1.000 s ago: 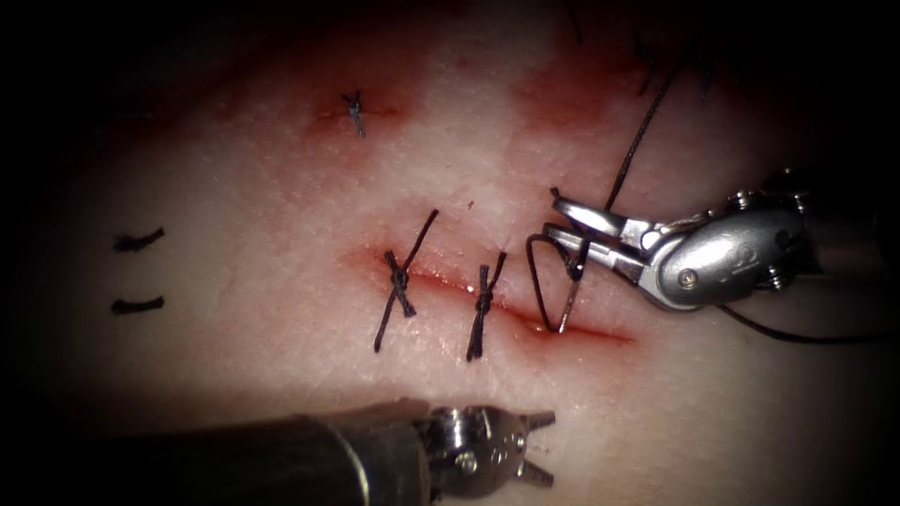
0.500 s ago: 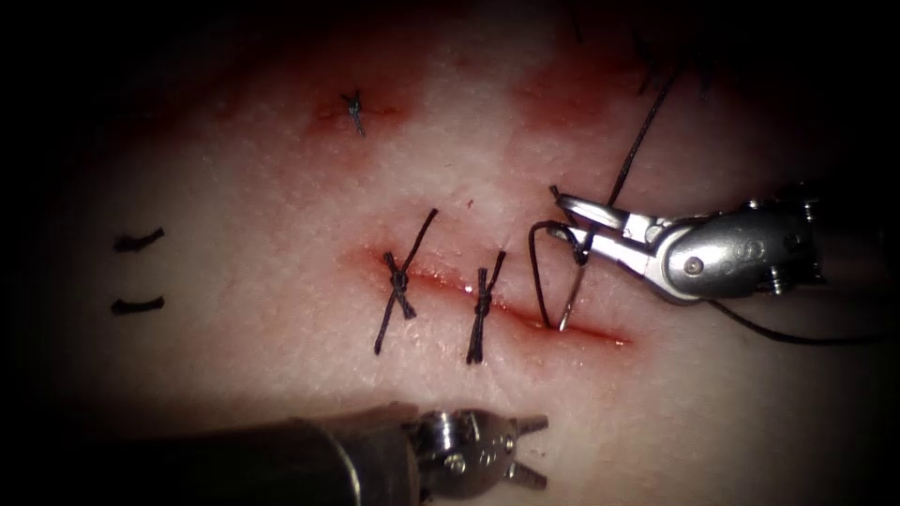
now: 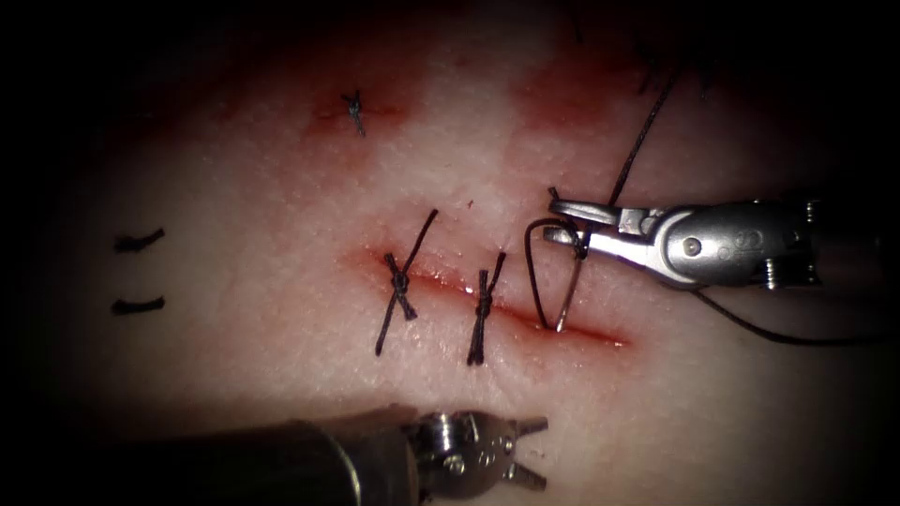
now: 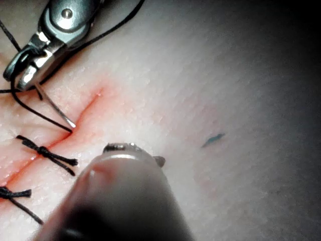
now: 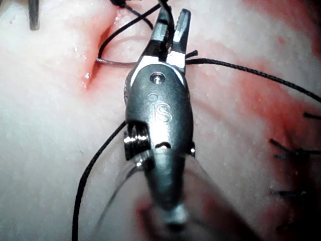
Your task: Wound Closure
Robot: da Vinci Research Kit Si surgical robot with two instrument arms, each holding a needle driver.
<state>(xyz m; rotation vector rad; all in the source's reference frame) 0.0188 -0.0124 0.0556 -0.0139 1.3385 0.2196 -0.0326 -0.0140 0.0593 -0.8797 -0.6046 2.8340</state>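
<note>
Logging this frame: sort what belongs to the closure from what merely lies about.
In the job:
right tool, jaws open around the thread
needle tip in the cut
thread
left tool, jaws open, empty

Lying about:
two tied stitches
cut thread ends
red fluid

The tissue [image 3: 281, 234] is viewed by the endoscope from above and in front, at moderate range. The cut [image 4: 83, 113] is seen at close range along the left arm's shaft. The right tool [image 5: 173, 25] is seen from very near along its own shaft. The cut's open end and the needle [image 3: 568, 290] are shared by all three views.
</note>
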